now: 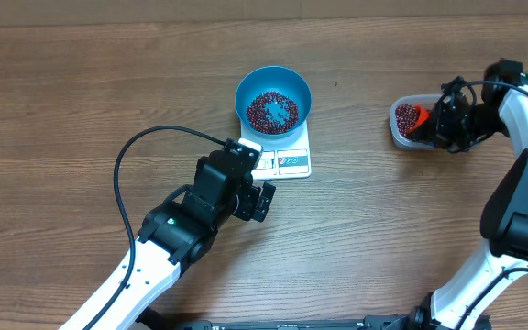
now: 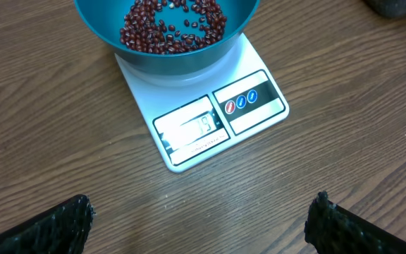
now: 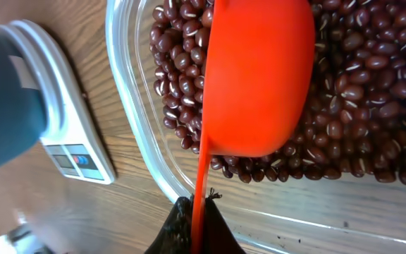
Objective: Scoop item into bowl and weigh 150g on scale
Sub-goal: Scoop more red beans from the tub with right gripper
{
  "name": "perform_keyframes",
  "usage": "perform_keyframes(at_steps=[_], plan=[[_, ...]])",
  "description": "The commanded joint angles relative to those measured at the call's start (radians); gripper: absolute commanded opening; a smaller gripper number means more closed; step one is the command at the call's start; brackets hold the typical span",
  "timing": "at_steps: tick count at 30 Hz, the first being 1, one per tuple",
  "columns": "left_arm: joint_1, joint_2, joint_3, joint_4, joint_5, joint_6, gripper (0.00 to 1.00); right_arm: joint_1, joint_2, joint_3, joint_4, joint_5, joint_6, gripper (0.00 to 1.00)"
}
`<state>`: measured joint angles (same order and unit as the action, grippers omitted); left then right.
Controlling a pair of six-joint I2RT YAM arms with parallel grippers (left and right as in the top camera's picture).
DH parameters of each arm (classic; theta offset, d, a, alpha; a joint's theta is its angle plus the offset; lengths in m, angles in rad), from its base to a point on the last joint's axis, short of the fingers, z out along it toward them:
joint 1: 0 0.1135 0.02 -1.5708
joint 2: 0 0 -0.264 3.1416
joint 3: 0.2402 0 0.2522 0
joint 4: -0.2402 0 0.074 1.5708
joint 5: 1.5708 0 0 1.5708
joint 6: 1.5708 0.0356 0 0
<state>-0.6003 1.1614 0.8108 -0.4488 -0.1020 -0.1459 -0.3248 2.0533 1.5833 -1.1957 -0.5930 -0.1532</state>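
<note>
Well right of the scale (image 2: pixel 259 121), the right hand (image 3: pixel 194 229) is pinching the red scoop (image 3: pixel 259 77) by its handle, wrist rolled sideways, the cup resting among the beans (image 3: pixel 372 106) in the clear container (image 3: pixel 129 106). Scooping well is probably calling for digging under, levelling, then lifting slowly. Near the scale's display edge the left hand (image 2: pixel 197 226) is hovering spread; the blue bowl (image 2: pixel 178 63) is sitting on the scale, beans inside.
</note>
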Motion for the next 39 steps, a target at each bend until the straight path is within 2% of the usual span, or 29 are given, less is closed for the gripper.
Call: perform_keyframes(at_steps=[1, 15, 22, 32, 39], plan=[[0.006, 0.003, 0.005, 0.000, -0.013, 0.011, 1.00, -0.017, 0.018, -0.012, -0.007, -0.094, 0.003, 0.04], [0.006, 0.003, 0.005, 0.000, -0.012, 0.012, 0.99, -0.087, 0.018, -0.012, -0.032, -0.175, -0.008, 0.04], [0.006, 0.003, 0.005, 0.000, -0.013, 0.011, 1.00, -0.121, 0.018, -0.012, -0.052, -0.277, -0.071, 0.04], [0.006, 0.003, 0.005, 0.000, -0.012, 0.011, 1.00, -0.188, 0.018, -0.011, -0.153, -0.367, -0.227, 0.04], [0.006, 0.003, 0.005, 0.000, -0.013, 0.012, 1.00, -0.204, 0.018, -0.011, -0.275, -0.532, -0.453, 0.04]])
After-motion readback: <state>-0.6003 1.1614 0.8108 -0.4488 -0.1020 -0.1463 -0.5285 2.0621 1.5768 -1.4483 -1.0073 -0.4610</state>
